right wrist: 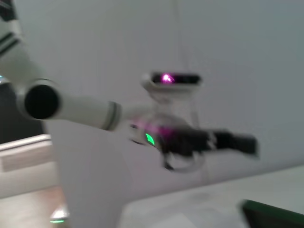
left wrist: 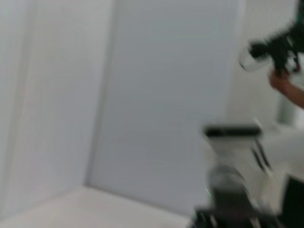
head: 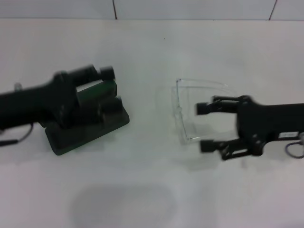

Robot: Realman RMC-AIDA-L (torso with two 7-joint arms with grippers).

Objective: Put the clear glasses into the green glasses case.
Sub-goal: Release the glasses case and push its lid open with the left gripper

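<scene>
The clear glasses (head: 190, 111) lie on the white table (head: 152, 190), well apart from the green glasses case (head: 90, 126) (open, lid raised). The right gripper (head: 204, 127) is open, high above the glasses. The left gripper (head: 110, 88) sits over the case; it is open.

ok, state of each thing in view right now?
green glasses case: on table, open, lid up.
clear glasses: on table, outside case, not gripped.
left end effector: open, high above the case.
right end effector: open, high above the glasses.
</scene>
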